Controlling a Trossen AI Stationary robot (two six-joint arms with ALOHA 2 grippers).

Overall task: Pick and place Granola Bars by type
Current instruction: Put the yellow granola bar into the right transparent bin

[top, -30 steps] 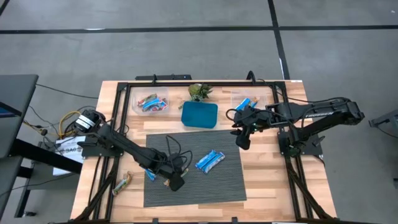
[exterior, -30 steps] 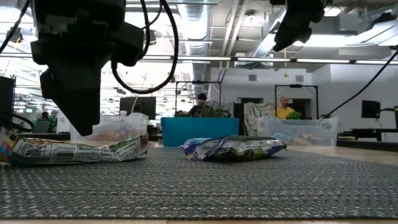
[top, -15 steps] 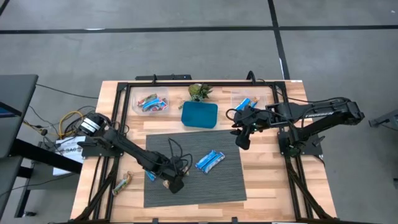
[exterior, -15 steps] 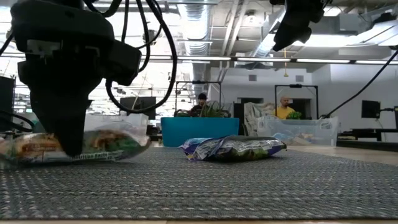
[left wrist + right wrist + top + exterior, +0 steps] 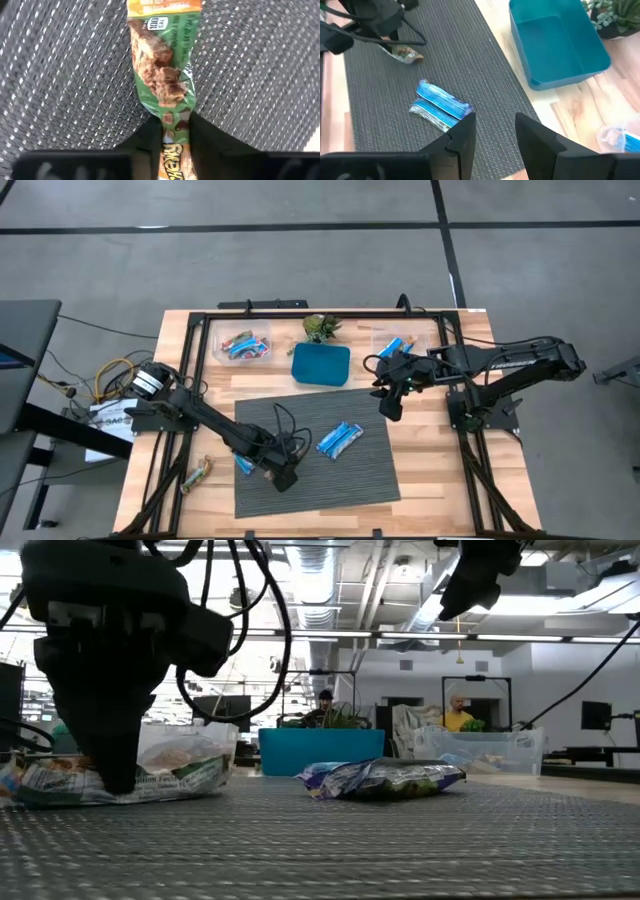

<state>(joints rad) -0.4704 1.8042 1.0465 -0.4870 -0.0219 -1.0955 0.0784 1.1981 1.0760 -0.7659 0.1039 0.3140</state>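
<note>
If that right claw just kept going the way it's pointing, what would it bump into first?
Probably the pair of blue granola bars on the grey mat. The right gripper, open, looks down at them from above the table; depth is hard to judge, so it might meet bare mat beside them.

Grey floor, exposed ceiling ducts

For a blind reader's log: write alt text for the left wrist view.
The left gripper is shut on a green-and-orange granola bar lying on the grey woven mat, its two dark fingers pinching the wrapper near its middle. The rest of the bar stretches to both sides of the gripper across the mat.
</note>
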